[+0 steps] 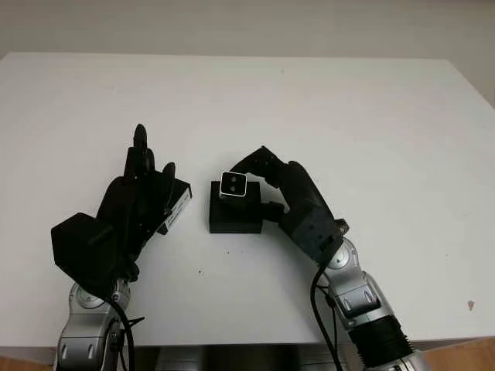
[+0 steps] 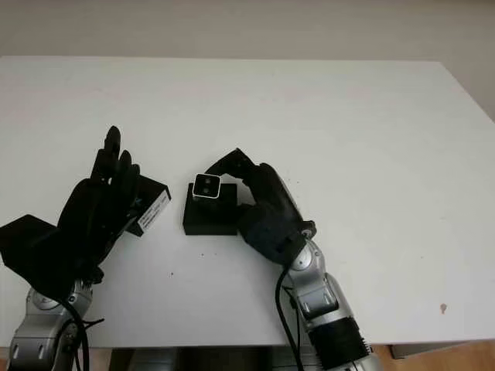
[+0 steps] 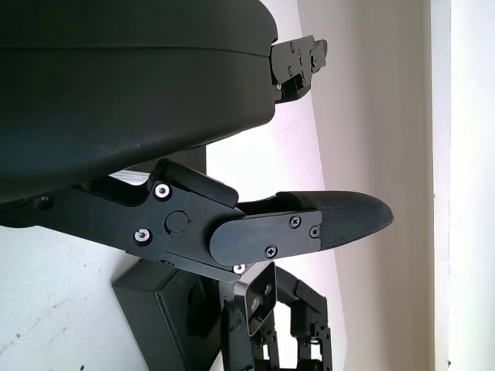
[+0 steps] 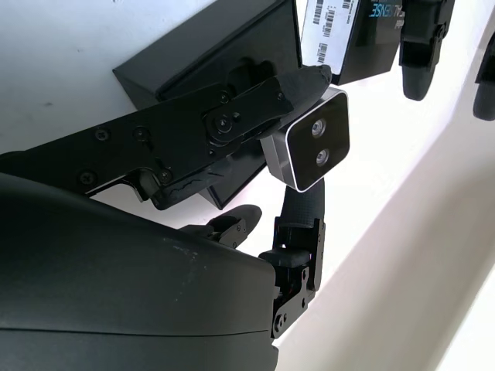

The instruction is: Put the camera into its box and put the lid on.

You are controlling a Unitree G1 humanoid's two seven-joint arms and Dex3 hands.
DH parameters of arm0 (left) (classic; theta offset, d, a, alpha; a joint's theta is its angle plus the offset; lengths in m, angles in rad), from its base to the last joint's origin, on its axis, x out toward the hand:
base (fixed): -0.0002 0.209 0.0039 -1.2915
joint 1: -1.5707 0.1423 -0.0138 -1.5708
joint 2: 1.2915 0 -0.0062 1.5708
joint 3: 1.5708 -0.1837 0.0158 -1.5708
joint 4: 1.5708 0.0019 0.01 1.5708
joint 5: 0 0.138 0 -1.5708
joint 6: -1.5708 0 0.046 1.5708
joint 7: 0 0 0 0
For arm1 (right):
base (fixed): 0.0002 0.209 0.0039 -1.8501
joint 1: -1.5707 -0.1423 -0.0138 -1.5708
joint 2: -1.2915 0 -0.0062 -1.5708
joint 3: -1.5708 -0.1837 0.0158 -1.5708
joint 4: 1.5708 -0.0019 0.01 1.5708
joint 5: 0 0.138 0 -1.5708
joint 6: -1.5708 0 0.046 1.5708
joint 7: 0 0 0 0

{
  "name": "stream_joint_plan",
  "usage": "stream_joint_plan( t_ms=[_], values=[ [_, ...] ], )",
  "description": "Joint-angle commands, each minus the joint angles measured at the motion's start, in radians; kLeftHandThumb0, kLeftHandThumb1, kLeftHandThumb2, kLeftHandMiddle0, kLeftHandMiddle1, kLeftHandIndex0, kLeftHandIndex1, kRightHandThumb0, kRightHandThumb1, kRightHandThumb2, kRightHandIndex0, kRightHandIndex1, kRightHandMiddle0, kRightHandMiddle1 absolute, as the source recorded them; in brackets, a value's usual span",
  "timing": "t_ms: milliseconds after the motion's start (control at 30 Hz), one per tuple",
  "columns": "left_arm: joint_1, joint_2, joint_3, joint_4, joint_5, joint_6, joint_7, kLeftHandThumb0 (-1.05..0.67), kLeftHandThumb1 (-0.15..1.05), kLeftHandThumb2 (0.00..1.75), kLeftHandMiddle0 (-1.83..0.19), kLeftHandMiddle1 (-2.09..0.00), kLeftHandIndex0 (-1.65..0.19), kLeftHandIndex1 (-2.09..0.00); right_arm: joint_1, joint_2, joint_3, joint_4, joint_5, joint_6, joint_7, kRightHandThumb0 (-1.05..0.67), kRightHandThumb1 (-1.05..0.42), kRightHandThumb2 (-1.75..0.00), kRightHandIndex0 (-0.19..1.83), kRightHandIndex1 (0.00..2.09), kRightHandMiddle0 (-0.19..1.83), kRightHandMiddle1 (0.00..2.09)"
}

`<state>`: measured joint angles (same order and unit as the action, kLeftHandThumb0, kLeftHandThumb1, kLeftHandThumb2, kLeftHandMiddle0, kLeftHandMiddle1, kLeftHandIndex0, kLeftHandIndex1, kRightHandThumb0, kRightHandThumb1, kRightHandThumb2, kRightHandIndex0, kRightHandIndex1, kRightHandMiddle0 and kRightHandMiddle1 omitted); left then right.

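Gripping the camera (image 1: 233, 185) between the fingers (image 4: 255, 116) of my right hand (image 1: 288, 202), I hold it just above the black box (image 1: 234, 216), at that box's far edge. The camera's silver-rimmed face with its two lenses points up toward my head, and in the right wrist view one finger lies along its side while another reaches under it. Whether the camera's underside touches the box I cannot tell; it looks raised a little over the open top. My right palm sits just beside the box on its right, with the forearm running back toward the table's (image 1: 371, 116) near edge.

Over to the left, my left hand (image 1: 138, 202) stands near the lid (image 1: 179, 202), which lies on the white table with its labelled side turned toward the box. The hand hides much of the lid, but my fingers are open and not closed on it. A narrow strip of bare table separates the lid and the box.
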<state>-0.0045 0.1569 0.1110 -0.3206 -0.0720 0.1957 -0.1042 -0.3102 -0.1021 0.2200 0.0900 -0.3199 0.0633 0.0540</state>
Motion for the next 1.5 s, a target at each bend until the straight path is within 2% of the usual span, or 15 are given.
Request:
stream_joint_plan(
  t_ms=[0,233,1000,1467],
  values=[
    [0.004,0.003,0.004,-0.010,-0.005,-0.002,-0.002,-0.76,1.05,0.55,0.19,0.00,0.19,0.00,0.002,-0.002,-0.006,-0.051,0.004,0.027,0.012,-0.48,-1.00,-0.05,0.47,0.20,0.47,1.69],
    [0.004,0.005,-0.002,-0.011,0.010,-0.014,0.003,-0.75,1.05,0.56,0.19,0.00,0.19,0.00,-0.001,-0.022,0.002,-0.105,-0.028,0.062,0.026,-0.46,-0.99,-0.05,0.48,0.19,0.47,1.68],
    [0.001,0.005,0.006,-0.013,0.002,-0.010,-0.002,-0.75,1.05,0.55,0.19,0.00,0.19,0.00,-0.081,-0.093,-0.013,-0.033,-0.035,0.054,0.070,-0.46,-0.98,-0.05,0.51,0.17,0.42,1.69],
    [0.001,0.003,0.003,-0.019,0.001,-0.004,0.001,-0.73,1.05,0.56,0.19,0.00,0.19,0.00,-0.096,-0.119,-0.006,-0.079,-0.040,0.102,0.142,-0.49,-1.00,-0.06,0.52,0.16,0.45,1.64]
  ],
)
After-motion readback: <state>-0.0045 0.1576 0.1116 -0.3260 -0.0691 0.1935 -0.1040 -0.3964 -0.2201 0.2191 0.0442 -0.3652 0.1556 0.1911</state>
